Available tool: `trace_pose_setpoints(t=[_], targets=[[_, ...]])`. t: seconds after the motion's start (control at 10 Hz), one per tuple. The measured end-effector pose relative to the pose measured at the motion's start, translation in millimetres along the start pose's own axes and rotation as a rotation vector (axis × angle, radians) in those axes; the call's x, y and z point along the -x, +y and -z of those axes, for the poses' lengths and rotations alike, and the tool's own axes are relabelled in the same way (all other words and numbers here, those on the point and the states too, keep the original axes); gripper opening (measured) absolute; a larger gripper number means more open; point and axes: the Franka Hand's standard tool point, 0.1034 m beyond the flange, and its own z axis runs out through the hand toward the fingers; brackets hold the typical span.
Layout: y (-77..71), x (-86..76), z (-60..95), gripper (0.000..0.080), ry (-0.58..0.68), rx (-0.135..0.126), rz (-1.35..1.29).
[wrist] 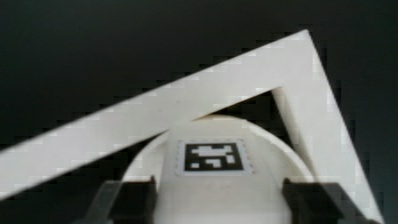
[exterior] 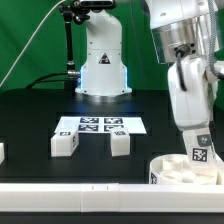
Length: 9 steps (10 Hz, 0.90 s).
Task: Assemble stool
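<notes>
We see the stool still in pieces on the black table, all of it white plastic with small black-and-white square tags. The seat is a thick round ring with hollows in its upper face. It lies nearer the camera than the marker board and to the exterior view's right of it, just beside the long border rail.

Two short block legs stand just in front of the marker board. The left leg is off the board's corner on the exterior view's left, and the middle leg is off the front edge, short of the opposite corner. The two stand apart from each other. An edge leg, well off to the exterior view's left of the board, is cut by the frame, so we see only a sliver.

The gripper sits over the seat's far side. In the wrist view its dark fingers press in on both sides of the gripped leg, narrowed to that block's width. The block's tagged face is turned to the camera.

In the exterior view the same leg stands upright under the arm at the seat. We cannot tell whether its lower end touches the ring or sits in a hollow. The arm covers most of the fingers there, and the frame edge trims the seat on the exterior view's right. The wrist view is soft, and the fingertips run out of the frame.
</notes>
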Motion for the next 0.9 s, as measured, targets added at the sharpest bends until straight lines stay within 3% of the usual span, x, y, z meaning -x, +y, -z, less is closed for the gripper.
trace_pose_setpoints(t=[0.6,0.8,0.9], targets=[[-2.5,1.0,1.2,0.0337,-0.044,-0.002,-0.162],[-2.4,1.3,1.4,0.0564,-0.044,-0.001,-0.151],[-4.3,3.8,6.9,0.0623,-0.049,-0.008,-0.112]])
